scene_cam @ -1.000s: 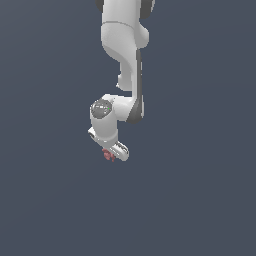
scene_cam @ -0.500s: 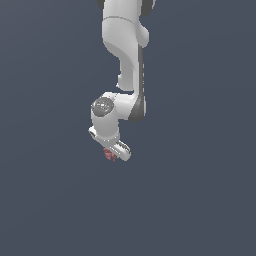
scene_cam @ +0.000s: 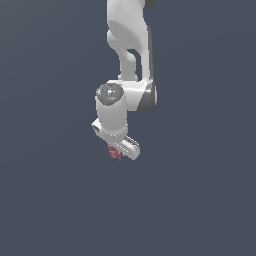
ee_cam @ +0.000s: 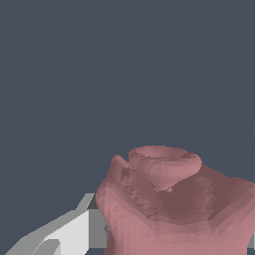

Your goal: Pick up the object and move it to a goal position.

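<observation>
The object (scene_cam: 116, 152) is a small pinkish-red lumpy shape tucked under the white gripper (scene_cam: 120, 150) in the exterior view, mostly hidden by the hand. In the wrist view the object (ee_cam: 172, 201) fills the lower part of the picture, close to the camera, with one white finger (ee_cam: 69, 231) touching its side. The other finger is hidden behind the object. The gripper is shut on the object.
A flat dark grey-blue surface (scene_cam: 50, 200) fills everything around the arm. The white arm (scene_cam: 127, 45) reaches down from the top of the exterior view.
The arm and the held object have shifted to the right and upward in the exterior view; the grip is the same.
</observation>
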Controlling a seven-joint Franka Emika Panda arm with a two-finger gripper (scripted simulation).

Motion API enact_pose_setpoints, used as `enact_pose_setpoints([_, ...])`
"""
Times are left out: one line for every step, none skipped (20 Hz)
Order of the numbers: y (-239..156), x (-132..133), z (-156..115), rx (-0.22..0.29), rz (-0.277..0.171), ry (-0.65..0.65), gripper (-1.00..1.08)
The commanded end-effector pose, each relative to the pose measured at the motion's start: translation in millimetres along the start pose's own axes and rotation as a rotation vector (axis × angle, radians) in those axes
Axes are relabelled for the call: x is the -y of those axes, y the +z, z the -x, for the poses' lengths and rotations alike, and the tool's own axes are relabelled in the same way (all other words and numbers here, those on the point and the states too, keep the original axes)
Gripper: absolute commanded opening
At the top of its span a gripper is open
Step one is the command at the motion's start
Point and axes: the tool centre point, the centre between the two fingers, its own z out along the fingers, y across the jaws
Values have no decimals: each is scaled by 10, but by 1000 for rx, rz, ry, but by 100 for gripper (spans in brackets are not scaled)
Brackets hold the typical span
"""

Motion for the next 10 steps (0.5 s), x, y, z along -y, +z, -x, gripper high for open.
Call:
enact_pose_setpoints([-229, 136, 0, -1, 0, 0, -100])
enact_pose_setpoints([-323, 193, -1, -1, 0, 0, -100])
enact_pose_setpoints([-417, 250, -3, -1, 1, 0, -100])
enact_pose_setpoints([-512, 308, -5, -1, 1, 0, -100])
enact_pose_setpoints([-607, 367, -7, -1, 1, 0, -100])
enact_pose_setpoints([-702, 426, -9, -1, 1, 0, -100])
enact_pose_setpoints([-797, 484, -11, -1, 1, 0, -100])
enact_pose_setpoints([-890, 543, -14, -1, 1, 0, -100])
enact_pose_setpoints([-977, 598, -17, -1, 1, 0, -100])
enact_pose_setpoints([-1059, 649, -20, -1, 1, 0, -100])
